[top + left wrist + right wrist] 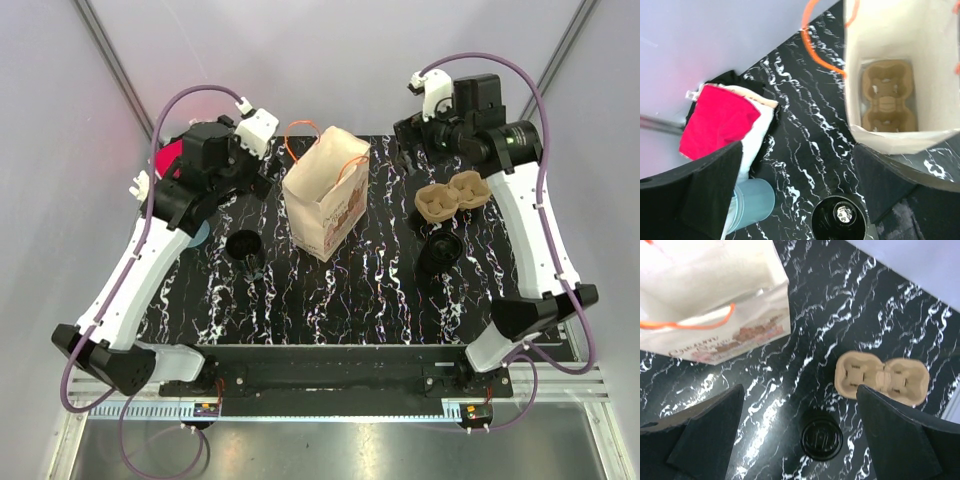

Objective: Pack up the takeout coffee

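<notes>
A white paper bag (pixel 325 190) with orange handles stands open mid-table; the left wrist view shows a cardboard cup carrier (pixel 888 95) lying at its bottom. A second cardboard carrier (pixel 452 195) lies to the right of the bag. A lidded black coffee cup (pixel 441 250) stands just in front of that carrier. An open black cup (pixel 243 245) stands left of the bag. My left gripper (pixel 800 200) hovers open above the open cup (pixel 840 217), holding nothing. My right gripper (pixel 800 440) hangs open and unladen over the lidded cup (pixel 821 437) and carrier (pixel 882 377).
A pale blue cup (pixel 752 200) stands upright at the left, next to a red and white cloth (pixel 720 122) near the table's back-left corner. Grey walls close in the black marbled table (pixel 380 300) on three sides.
</notes>
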`<move>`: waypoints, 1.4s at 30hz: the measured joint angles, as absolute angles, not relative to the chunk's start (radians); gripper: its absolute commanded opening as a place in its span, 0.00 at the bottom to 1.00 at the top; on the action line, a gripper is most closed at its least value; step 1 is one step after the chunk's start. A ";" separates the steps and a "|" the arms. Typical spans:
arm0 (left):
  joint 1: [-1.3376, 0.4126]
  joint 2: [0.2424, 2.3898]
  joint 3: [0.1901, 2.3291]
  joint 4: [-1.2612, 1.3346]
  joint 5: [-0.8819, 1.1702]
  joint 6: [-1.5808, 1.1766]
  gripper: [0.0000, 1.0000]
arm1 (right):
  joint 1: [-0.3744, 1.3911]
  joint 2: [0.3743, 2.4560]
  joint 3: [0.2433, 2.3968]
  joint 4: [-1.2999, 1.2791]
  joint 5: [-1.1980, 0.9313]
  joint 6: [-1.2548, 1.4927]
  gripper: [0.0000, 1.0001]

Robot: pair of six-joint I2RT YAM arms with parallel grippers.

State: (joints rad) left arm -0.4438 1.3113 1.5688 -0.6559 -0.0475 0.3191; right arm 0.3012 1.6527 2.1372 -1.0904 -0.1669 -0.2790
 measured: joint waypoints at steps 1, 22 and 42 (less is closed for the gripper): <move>-0.444 1.309 1.565 -0.657 -0.032 0.326 0.99 | 0.299 1.631 2.106 -1.080 -0.163 -0.280 1.00; -0.448 1.761 1.872 -0.720 0.100 0.371 0.42 | 0.295 1.080 1.568 -0.976 -0.084 -0.280 1.00; -0.448 2.009 2.232 -0.789 0.051 0.447 0.00 | 0.295 1.066 1.523 -0.947 -0.061 -0.268 1.00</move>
